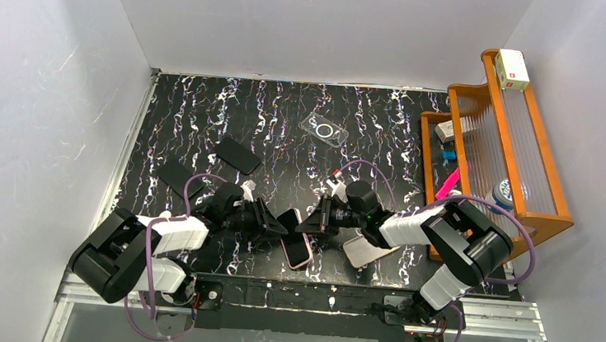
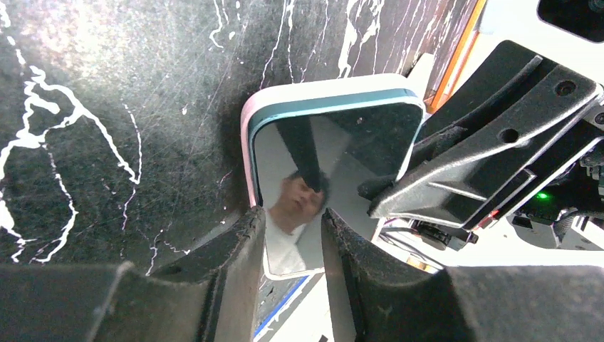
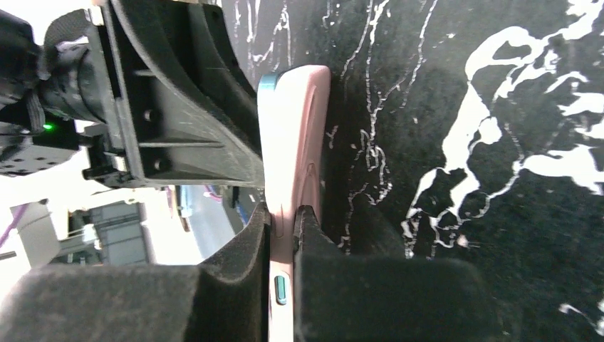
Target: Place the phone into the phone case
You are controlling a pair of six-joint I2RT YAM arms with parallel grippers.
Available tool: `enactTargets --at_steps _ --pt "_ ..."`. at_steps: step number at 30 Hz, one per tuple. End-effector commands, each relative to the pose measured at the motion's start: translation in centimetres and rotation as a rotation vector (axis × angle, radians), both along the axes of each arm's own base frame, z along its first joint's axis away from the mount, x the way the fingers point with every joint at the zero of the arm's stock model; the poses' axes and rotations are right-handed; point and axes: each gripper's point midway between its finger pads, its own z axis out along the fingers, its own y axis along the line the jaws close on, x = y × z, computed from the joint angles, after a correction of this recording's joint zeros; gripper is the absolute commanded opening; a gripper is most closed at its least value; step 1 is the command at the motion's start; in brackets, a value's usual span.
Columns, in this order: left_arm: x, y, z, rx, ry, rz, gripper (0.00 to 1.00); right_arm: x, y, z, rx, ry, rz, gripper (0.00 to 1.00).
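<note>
The phone (image 1: 297, 243), teal-edged with a glossy dark screen, sits inside a pink phone case (image 3: 298, 135) near the table's front middle. In the left wrist view the phone (image 2: 335, 135) shows screen-off, its pink rim round the top and left. My left gripper (image 1: 278, 225) (image 2: 293, 239) stands over the screen's lower corner, its fingers slightly apart and clamping nothing. My right gripper (image 1: 310, 223) (image 3: 285, 217) is shut across the thickness of the cased phone's edge, just above a teal side button (image 3: 280, 288). The two grippers face each other over the phone.
A clear case (image 1: 324, 130) lies at the back middle. Two dark phones (image 1: 239, 155) (image 1: 179, 178) lie on the left. A pale phone or case (image 1: 363, 249) lies under the right arm. A wooden rack (image 1: 525, 149) with small items stands on the right.
</note>
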Motion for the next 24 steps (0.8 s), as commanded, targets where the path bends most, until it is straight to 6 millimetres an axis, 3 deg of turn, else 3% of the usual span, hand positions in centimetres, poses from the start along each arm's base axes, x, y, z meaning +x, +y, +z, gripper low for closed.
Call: enactTargets --at_steps 1,4,7,9,11,15,16,19,24 --pt "0.2 0.3 -0.8 0.065 0.0 -0.024 0.34 0.7 0.4 0.3 -0.05 -0.06 0.001 0.01" --pt "0.1 0.4 -1.2 0.084 0.004 -0.035 0.34 1.0 0.3 0.2 -0.075 -0.063 -0.011 0.05" --pt "0.1 0.5 -1.4 0.099 0.002 -0.04 0.33 1.0 0.3 0.3 -0.075 -0.055 -0.006 0.34" --pt "0.0 0.6 -1.5 0.104 0.006 -0.039 0.33 0.9 0.5 0.3 -0.073 -0.051 0.002 0.41" --pt "0.0 0.6 -1.4 0.104 0.003 -0.04 0.33 0.9 0.6 0.0 -0.079 -0.042 0.005 0.38" --pt "0.4 0.6 0.0 0.121 -0.032 -0.062 0.35 0.9 0.7 0.2 -0.068 -0.059 0.017 0.08" --pt "0.8 0.7 0.7 0.141 -0.053 -0.069 0.4 1.0 0.6 0.7 -0.059 -0.077 0.019 0.02" --pt "2.2 1.5 4.7 0.199 -0.177 -0.093 0.63 1.7 0.1 3.0 -0.015 -0.167 0.003 0.01" --pt "3.6 1.8 12.9 0.193 -0.38 -0.131 0.96 1.6 -1.2 9.1 0.131 -0.305 0.011 0.01"
